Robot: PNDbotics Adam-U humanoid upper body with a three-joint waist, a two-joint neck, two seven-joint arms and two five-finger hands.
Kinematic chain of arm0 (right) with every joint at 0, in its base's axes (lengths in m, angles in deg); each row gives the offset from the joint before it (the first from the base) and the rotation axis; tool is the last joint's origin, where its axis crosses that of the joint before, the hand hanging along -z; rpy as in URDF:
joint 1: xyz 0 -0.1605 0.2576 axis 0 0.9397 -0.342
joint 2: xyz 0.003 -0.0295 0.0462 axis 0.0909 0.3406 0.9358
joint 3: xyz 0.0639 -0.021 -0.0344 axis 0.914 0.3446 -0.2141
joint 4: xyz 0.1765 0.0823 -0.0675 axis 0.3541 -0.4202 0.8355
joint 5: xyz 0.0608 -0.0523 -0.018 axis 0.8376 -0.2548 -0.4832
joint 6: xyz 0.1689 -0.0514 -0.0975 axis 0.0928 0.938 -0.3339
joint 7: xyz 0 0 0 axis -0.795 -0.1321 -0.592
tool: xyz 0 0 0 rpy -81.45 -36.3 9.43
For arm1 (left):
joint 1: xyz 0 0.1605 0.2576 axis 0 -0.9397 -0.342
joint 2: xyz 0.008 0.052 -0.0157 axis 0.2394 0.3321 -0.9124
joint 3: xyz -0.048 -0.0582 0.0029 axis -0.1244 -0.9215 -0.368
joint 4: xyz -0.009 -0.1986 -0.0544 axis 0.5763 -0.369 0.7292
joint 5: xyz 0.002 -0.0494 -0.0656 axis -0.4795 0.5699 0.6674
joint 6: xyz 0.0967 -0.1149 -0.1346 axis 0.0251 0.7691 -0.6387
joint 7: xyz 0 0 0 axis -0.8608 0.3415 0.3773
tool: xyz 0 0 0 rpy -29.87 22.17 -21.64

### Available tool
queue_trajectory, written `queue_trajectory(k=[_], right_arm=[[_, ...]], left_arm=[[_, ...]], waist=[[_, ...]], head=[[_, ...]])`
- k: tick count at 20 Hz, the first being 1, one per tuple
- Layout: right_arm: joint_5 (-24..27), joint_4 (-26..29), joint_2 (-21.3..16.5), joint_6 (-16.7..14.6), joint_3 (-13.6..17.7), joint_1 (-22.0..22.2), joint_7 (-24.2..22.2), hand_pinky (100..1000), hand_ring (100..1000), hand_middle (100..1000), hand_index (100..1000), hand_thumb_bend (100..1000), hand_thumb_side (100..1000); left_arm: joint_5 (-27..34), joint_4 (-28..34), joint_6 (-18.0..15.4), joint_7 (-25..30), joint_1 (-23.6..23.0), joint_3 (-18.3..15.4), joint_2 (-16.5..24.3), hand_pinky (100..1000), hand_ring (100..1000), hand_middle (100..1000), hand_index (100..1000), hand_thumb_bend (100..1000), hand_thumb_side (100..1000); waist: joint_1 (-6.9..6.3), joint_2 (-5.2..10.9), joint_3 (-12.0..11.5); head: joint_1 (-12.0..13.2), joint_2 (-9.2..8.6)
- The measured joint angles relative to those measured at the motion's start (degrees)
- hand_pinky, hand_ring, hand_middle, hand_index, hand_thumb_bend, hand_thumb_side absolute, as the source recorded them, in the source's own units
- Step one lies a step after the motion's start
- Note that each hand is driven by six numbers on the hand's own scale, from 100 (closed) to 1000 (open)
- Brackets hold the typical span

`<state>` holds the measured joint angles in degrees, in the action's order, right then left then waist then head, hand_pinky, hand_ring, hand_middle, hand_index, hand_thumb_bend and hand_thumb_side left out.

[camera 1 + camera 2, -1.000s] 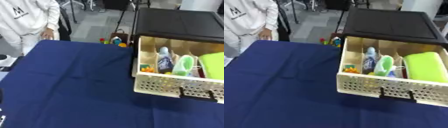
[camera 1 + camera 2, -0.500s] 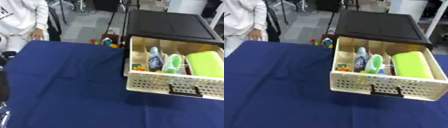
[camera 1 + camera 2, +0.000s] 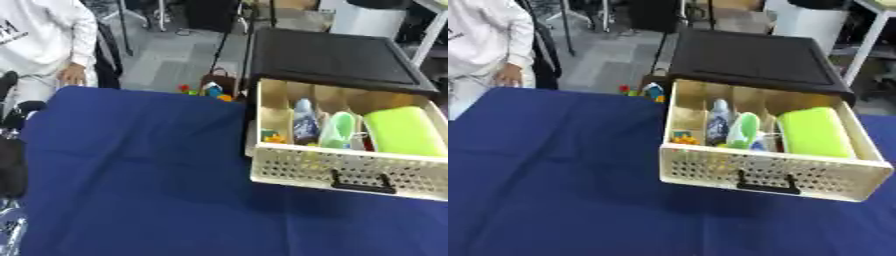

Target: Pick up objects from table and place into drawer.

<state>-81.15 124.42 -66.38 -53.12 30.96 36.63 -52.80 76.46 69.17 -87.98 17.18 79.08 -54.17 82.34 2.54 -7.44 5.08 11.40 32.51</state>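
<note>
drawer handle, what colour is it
Black, a handle on the cream perforated drawer front; clearest in the right eye view.

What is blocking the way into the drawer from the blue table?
Nothing visible blocks it. The cream perforated plastic drawer is pulled out with its top open above the blue cloth-covered table. Its compartments already hold bottles and a lime-green block. Neither hand is clearly visible.

Beyond the blue tablecloth [image 3: 553, 175], small colourful things [image 3: 642, 90], perhaps toys, lie on the floor.
</note>
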Motion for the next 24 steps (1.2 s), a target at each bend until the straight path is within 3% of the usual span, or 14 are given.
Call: queue_trajectory(k=[2, 3, 4, 6, 11, 18, 20, 21, 22, 24], right_arm=[[1.01, 0.16, 1.27, 0.08, -1.47, -0.71, -2.20, 525, 670, 624, 796, 125, 1000], [1.63, 0.67, 1.79, 0.14, -2.13, -0.86, -3.23, 525, 670, 625, 799, 257, 1000], [2.27, 1.50, 2.21, 0.12, -2.74, -0.94, -4.11, 525, 670, 625, 799, 123, 1000], [3.36, 3.84, 2.76, -0.04, -3.84, -0.92, -5.38, 524, 673, 629, 804, 113, 1000], [5.47, 10.59, 3.19, 0.67, -5.99, 0.11, -7.18, 499, 650, 618, 810, 123, 1000], [5.81, 15.64, 2.58, 4.78, -6.98, 2.89, -9.77, 426, 582, 579, 799, 177, 1000], [5.81, 16.65, 2.09, 5.60, -7.34, 3.84, -10.67, 409, 567, 586, 813, 200, 1000], [5.83, 17.18, 1.98, 5.90, -7.57, 4.12, -11.15, 399, 557, 586, 817, 256, 1000], [5.88, 17.75, 1.86, 6.10, -7.79, 4.35, -11.66, 395, 551, 589, 825, 213, 1000], [6.12, 19.05, 1.69, 6.45, -8.24, 4.37, -12.65, 378, 526, 594, 835, 222, 1000]], left_arm=[[-0.02, 0.00, 0.78, -0.16, -0.20, 0.04, -0.66, 641, 867, 849, 869, 384, 1000], [-0.05, 0.00, 1.19, -0.32, -0.29, 0.04, -0.96, 640, 866, 848, 868, 399, 1000], [-0.09, 0.00, 1.63, -0.51, -0.33, 0.04, -1.25, 640, 866, 848, 868, 383, 1000], [-0.19, 0.00, 2.37, -0.90, -0.38, 0.03, -1.75, 639, 865, 846, 866, 381, 1000], [-0.84, 0.00, 3.17, -1.55, -0.81, 0.00, -2.28, 640, 864, 845, 865, 379, 1000], [-1.82, 0.00, 3.43, -1.83, -1.06, -0.09, -3.14, 638, 863, 844, 863, 375, 1000], [-2.13, 0.00, 3.56, -1.91, -1.08, -0.11, -3.36, 638, 862, 843, 861, 372, 1000], [-2.31, 0.00, 3.70, -1.92, -1.15, -0.11, -3.62, 637, 862, 843, 861, 372, 1000], [-2.50, 0.00, 3.83, -1.90, -1.24, -0.11, -3.70, 637, 862, 843, 861, 372, 1000], [-2.77, 0.00, 4.08, -1.95, -1.31, -0.12, -4.02, 637, 861, 843, 861, 372, 1000]], waist=[[0.00, 0.39, -0.24], [-0.01, 0.58, -0.35], [-0.01, 0.76, -0.48], [-0.02, 1.09, -0.85], [-0.04, 1.54, -1.88], [-0.12, 1.62, -2.37], [-0.11, 1.62, -2.56], [-0.11, 1.62, -2.69], [-0.08, 1.61, -2.75], [-0.01, 1.61, -2.87]], head=[[-0.23, 0.20], [-0.48, 0.22], [-0.73, 0.23], [-1.31, 0.23], [-2.39, 0.19], [-2.63, 0.13], [-2.64, 0.13], [-2.65, 0.13], [-2.71, 0.13], [-2.89, 0.13]])
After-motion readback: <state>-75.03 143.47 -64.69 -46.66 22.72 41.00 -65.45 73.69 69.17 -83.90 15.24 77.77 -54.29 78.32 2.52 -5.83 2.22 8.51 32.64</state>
